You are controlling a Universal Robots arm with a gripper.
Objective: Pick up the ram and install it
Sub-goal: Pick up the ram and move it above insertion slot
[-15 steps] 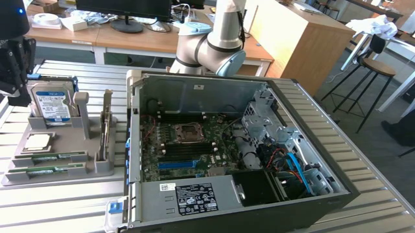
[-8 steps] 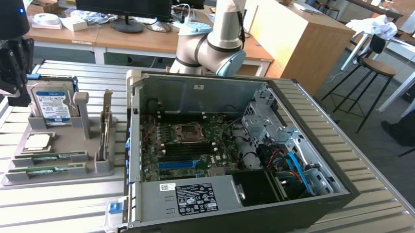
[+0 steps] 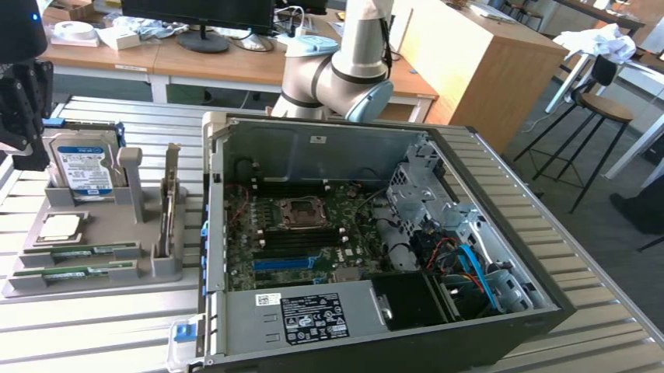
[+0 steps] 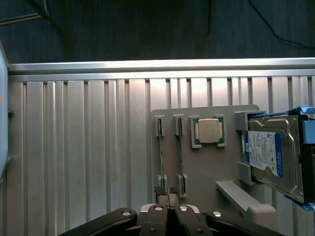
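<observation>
Our gripper [image 4: 166, 190], pinched fully together and empty, hangs over the grey slotted tray [image 4: 206, 172] at nine o'clock from the open black computer case [image 3: 311, 151]. The thin green ram stick [image 4: 160, 155] stands on edge there, perhaps under the tips. We judge it light, stiff and fragile, best gripped by its flat faces.

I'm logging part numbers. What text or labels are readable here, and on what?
None can be read.
Hard drive, blue-white label: print too small.
Power supply, black label and white sticker: blurred.
Ram sticks, processor: nothing legible.
</observation>
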